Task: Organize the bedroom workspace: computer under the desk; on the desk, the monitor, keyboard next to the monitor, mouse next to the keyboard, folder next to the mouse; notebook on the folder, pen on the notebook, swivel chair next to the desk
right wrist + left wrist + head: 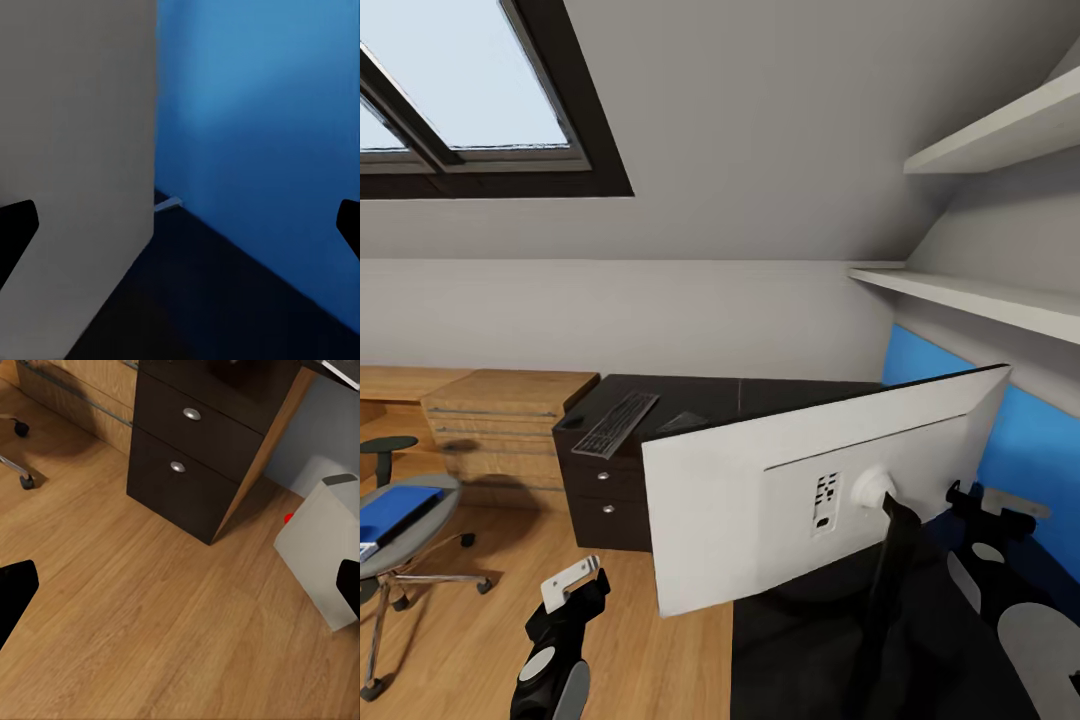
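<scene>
Standing near the dark tabletop [780, 640], with the monitor [800, 490] on it close in front, white back turned to the head camera, tilted, black stand below. Resting farther off on the same tabletop, to the left: the keyboard [616, 423], above the dark drawer unit [196, 457]. Lying on the swivel chair [400, 540] at far left: the blue folder [395, 508], not yet moved. Standing on the wooden floor [150, 615] beside the drawers, under the tabletop's edge: the pale computer tower [324, 547].

Hanging low over the floor: left tool [572, 590], released, fingers spread wide, holding nothing. Reaching past the monitor's right edge toward the blue wall panel [255, 127]: right tool [972, 505], likewise spread and empty.

Probably working on the monitor step, or about to bring the keyboard beside it. Calling next for reaching left for the keyboard, then sliding it near the monitor without knocking the tilted screen.
</scene>
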Robot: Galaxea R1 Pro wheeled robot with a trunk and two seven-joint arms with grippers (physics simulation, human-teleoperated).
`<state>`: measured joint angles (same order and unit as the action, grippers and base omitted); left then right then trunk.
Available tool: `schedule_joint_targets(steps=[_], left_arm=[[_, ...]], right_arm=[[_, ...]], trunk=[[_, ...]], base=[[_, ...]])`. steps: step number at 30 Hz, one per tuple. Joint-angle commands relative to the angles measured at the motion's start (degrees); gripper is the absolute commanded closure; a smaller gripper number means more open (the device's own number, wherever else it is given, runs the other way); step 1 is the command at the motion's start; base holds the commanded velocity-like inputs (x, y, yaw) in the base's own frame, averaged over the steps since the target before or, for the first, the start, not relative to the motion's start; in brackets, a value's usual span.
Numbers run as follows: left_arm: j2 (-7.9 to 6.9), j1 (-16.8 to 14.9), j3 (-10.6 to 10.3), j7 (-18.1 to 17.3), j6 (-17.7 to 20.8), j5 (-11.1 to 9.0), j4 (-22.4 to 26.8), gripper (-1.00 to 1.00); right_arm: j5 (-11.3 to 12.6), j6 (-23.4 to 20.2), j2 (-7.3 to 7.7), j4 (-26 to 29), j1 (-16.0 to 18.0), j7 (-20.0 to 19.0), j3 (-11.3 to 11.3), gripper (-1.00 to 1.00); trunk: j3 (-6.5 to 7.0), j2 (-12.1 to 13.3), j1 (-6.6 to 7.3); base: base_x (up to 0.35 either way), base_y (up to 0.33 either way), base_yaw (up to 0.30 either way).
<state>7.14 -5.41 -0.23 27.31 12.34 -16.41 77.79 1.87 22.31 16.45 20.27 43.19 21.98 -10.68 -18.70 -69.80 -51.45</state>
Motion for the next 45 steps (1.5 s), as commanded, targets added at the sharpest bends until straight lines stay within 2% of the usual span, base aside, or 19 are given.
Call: schedule_joint_targets(steps=[1,8,22,28,33,35,36,40,43,45], left_arm=[[0.00,-0.04,-0.03,0.28,0.22,-0.31,0.09,-1.00],[-0.02,-0.03,-0.03,0.23,0.20,-0.38,0.09,-1.00],[-0.02,-0.04,-0.04,0.20,0.23,-0.48,0.09,-1.00],[-0.02,-0.04,-0.08,-0.02,0.23,-0.50,0.09,-1.00],[-0.02,-0.02,-0.13,-0.14,0.24,-0.47,0.06,-1.00],[0.02,-0.03,-0.20,-0.21,0.29,-0.46,-0.08,-1.00],[0.05,-0.03,-0.27,-0.23,0.29,-0.46,-0.52,-1.00],[0.06,-0.04,-0.34,-0.26,0.31,-0.42,-0.65,-1.00],[0.06,-0.04,-0.35,-0.31,0.31,-0.42,-0.69,-1.00],[0.07,-0.04,-0.37,-0.34,0.31,-0.42,-0.70,-1.00]], right_arm=[[0.15,0.28,-0.01,-0.05,0.06,-0.10,-0.04,-1.00],[0.15,0.28,-0.01,-0.01,0.06,-0.10,-0.04,-1.00],[0.28,0.06,0.02,0.04,0.06,-0.02,-0.10,-1.00],[0.39,-1.86,-0.20,0.43,0.06,0.26,-0.16,-1.00],[0.41,-6.21,-1.62,2.53,0.06,0.38,-0.32,-1.00],[0.55,-12.37,-2.80,5.12,0.06,0.47,-0.60,-1.00],[2.31,-20.37,-4.12,8.95,0.02,0.70,-1.26,-1.00],[3.52,-26.44,-5.66,13.34,-0.08,0.98,-1.45,-1.00],[3.92,-32.11,-8.07,20.69,-0.85,1.14,-1.53,-1.00],[4.00,-35.11,-9.45,25.76,-2.72,1.21,-1.57,-1.00]], trunk=[[-0.07,-0.04,-0.03],[-0.07,-0.04,-0.03],[-0.07,-0.04,-0.03],[-0.07,-0.04,-0.03],[-0.07,-0.04,-0.03],[-0.07,-0.04,-0.03],[-0.07,-0.04,-0.03],[-0.07,-0.04,-0.03],[-0.07,-0.04,-0.03],[-0.07,-0.04,-0.03]], base=[[0.189,0.000,0.000],[0.044,0.000,0.000],[-0.310,0.000,0.000],[-0.313,0.122,0.000],[-0.290,0.195,0.000],[-0.287,0.205,0.000],[-0.286,0.207,0.000],[-0.282,0.211,0.000],[-0.253,0.238,0.000],[-0.230,0.260,0.000]])
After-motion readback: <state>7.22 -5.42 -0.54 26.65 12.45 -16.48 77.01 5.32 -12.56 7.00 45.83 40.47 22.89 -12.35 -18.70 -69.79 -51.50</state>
